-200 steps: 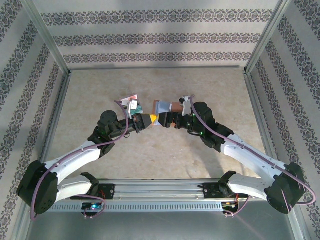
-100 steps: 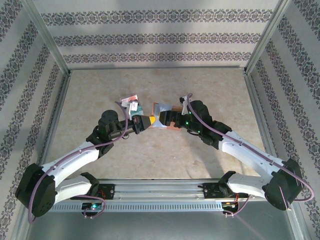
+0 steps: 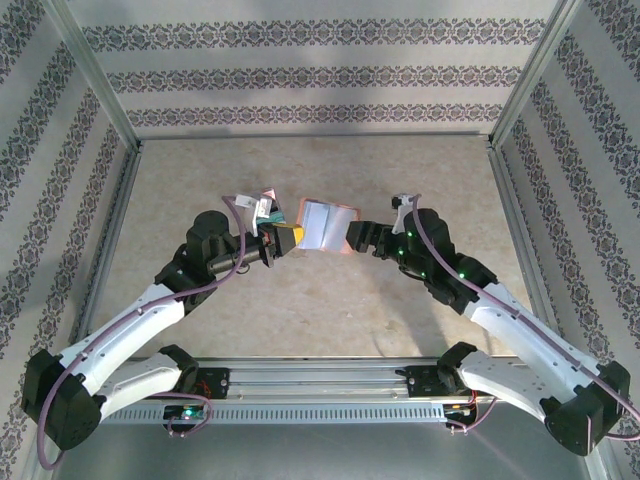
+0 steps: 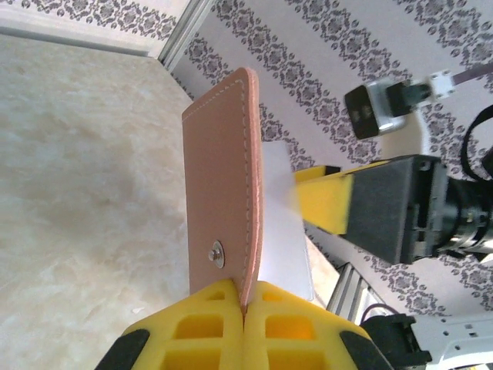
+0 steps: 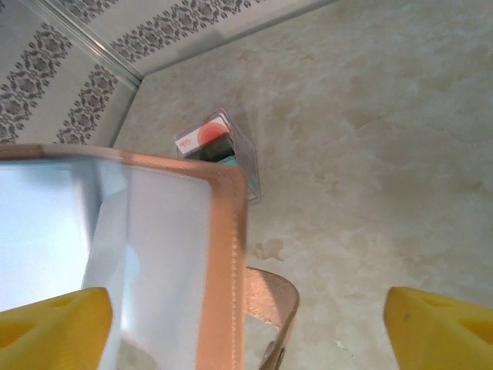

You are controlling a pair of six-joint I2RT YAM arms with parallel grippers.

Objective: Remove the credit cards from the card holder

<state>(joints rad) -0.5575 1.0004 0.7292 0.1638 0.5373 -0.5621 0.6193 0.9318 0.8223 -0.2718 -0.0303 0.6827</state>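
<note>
Looking down from above, the left end effector (image 3: 283, 240) is clamped on the near corner of the card holder (image 3: 325, 222), which it holds open and lifted off the counter (image 3: 400, 170). The right end effector (image 3: 357, 238) sits just beside the holder's far flap, so it looks the better placed to reach for a card. A small stack (image 3: 262, 208), red over teal, lies on the counter behind the left wrist.

From the left wrist, the yellow fingers are pinched together on the tan leather edge near the snap. The holder stands upright with its long side running away from them, and a pale inner sheet faces the right arm.

From the right wrist, the fingers stand wide apart, gripping nothing. The holder's grey-blue inner pocket fills the left part of the gap, close to that finger. I cannot tell whether any credit cards sit in the pockets.
</note>
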